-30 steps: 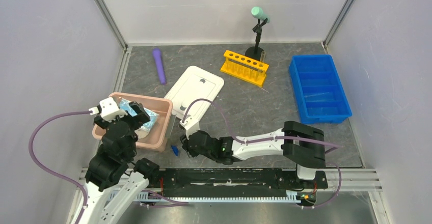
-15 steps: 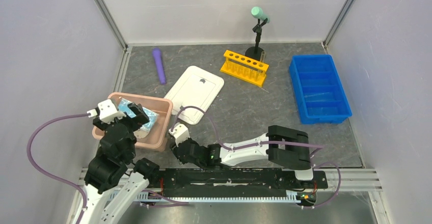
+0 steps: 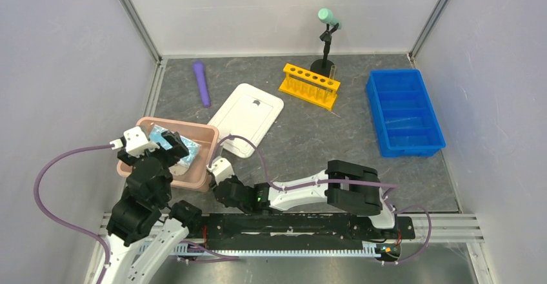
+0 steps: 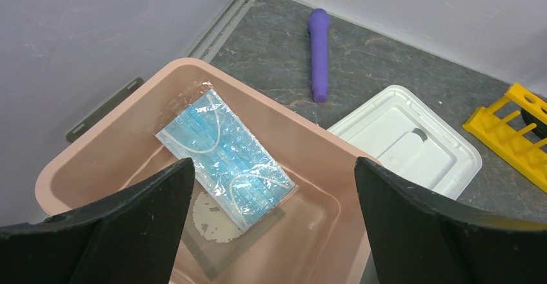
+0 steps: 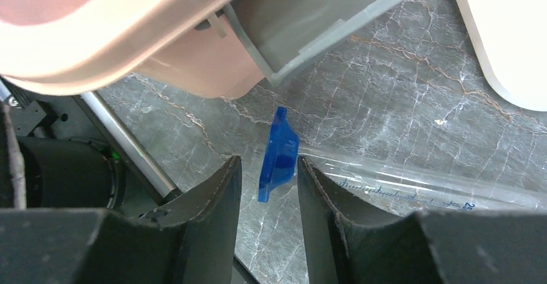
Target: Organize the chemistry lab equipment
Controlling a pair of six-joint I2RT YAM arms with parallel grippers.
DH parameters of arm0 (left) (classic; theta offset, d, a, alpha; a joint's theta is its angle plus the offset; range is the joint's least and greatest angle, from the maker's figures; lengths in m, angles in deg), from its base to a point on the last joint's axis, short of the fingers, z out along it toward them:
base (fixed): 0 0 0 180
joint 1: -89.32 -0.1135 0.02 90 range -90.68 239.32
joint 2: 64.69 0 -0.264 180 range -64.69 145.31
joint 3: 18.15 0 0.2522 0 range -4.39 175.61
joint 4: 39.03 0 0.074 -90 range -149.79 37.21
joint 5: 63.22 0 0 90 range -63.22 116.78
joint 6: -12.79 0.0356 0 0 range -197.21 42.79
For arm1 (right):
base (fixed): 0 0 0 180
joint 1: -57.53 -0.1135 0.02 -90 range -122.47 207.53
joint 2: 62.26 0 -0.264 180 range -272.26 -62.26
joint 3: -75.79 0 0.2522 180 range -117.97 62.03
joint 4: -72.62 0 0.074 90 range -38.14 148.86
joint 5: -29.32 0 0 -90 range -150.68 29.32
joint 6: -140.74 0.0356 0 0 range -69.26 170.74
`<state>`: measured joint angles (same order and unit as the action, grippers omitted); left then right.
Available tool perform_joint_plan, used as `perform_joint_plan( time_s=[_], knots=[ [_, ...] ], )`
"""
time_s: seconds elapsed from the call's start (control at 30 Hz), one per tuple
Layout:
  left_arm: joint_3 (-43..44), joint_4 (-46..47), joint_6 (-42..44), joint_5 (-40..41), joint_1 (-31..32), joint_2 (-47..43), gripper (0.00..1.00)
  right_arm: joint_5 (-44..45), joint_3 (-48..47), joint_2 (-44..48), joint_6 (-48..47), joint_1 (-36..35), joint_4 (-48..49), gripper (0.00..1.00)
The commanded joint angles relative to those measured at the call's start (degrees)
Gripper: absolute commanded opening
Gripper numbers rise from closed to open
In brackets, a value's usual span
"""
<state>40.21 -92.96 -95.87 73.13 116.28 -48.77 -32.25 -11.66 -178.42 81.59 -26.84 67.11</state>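
Closing in on the blue-capped tube with the right gripper, low over the counter just off the near corner of the pink bin. Swung left along the near edge within the last second, from just right of the tube's blue cap to directly above it; visible from overhead a second ago, now hidden there under the wrist. Seen from the wrist camera: fingers part-spread, one on either side of the cap, a sliver of counter showing on the left side, so not yet pinching, to judge by that view. Lying flat on the counter, clear body pointing away to the right, cap end nearest the bin. Parked over the bin meanwhile, unmoved across the same second, the left gripper, spread as wide as possible and holding nothing. Already inside the bin: the pale blue face mask in its clear wrapper. Farther back, the white tray, the yellow rack and the blue box, all well apart from both arms. Meaning for the job: approach apparently finished, grasp likely next, with care needed to squeeze the narrow cap squarely and avoid rolling the tube or knocking the bin wall. Sorting well short of done, by the look of it.
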Motion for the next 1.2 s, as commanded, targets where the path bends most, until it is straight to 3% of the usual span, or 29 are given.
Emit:
perform_joint_plan(
  time_s=[0.0, 0.2, 0.57, 0.93, 1.17],
  knots=[
    [0.0, 1.8, 0.8, 0.7, -0.3, -0.3, 1.00, 2.9, -2.9, -1.1, 0.7, -0.5, -1.7, 0.43],
    [0.0, 1.6, 0.9, 0.8, -0.3, -0.6, 1.00, 5.5, -2.6, -0.6, -0.6, -0.5, -2.8, 0.34],
    [-0.2, 1.6, 0.8, 0.9, -0.3, -1.1, 1.00, 8.1, 6.1, 8.9, -1.5, -0.5, -0.7, 0.00],
    [-0.3, 1.9, 0.9, 0.1, -0.3, -0.5, 1.00, 13.2, 14.0, 22.9, 1.0, 0.1, -3.9, 0.00],
    [-0.5, 2.0, 1.2, -1.0, -0.3, 0.4, 1.00, 7.7, 19.3, 31.3, 2.1, 5.7, -2.6, 0.00]
  ],
)
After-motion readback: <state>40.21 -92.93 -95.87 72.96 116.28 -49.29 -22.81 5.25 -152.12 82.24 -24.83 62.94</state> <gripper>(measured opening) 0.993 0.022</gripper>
